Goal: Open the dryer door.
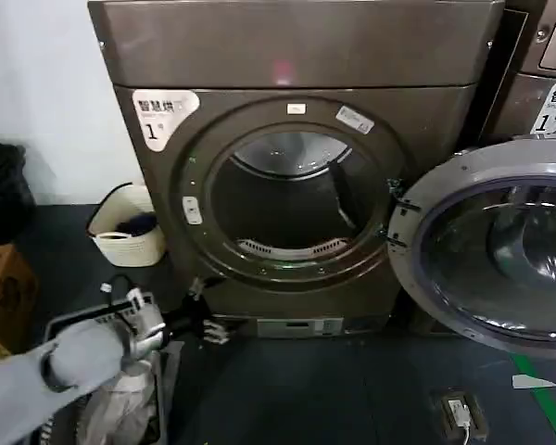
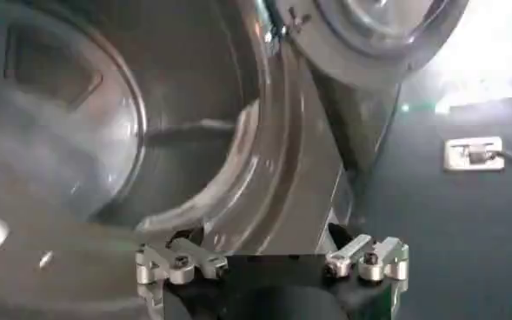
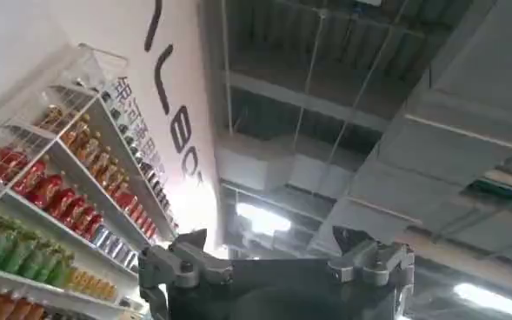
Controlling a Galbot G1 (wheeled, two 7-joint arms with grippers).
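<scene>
head view: the dryer (image 1: 296, 167) is standing bronze-grey in the middle, with a white corner label marked "1" (image 1: 160, 116) at its upper left and its round opening (image 1: 292, 206) lying bare, the drum showing inside. the dryer door (image 1: 496, 255) is hanging swung fully open on the machine's right side, hinged beside the opening, its grey inner face and dark glass turned toward the camera. the left arm (image 1: 69, 366) is reaching in from the lower left, and the left gripper (image 1: 207, 324) is hovering low, just in front of the dryer's bottom panel, below the opening's left edge and well apart from the door. a white basket (image 1: 130, 227) is sitting on the dark floor (image 1: 352, 389) to the left of the machine, and a neighbouring machine (image 1: 547, 83) is showing at the upper right.

left wrist view: the left gripper (image 2: 273, 261) is holding its fingers (image 2: 173, 261) spread apart, released and gripping nothing, facing the opening's rim (image 2: 277, 165) and the drum (image 2: 73, 130), with the open dryer door (image 2: 369, 35) beyond.

right wrist view: the right gripper (image 3: 277, 261) is pointing up toward the ceiling (image 3: 369, 96), fingers spread apart and empty, with stocked shelves (image 3: 56, 209) off to one side.
</scene>
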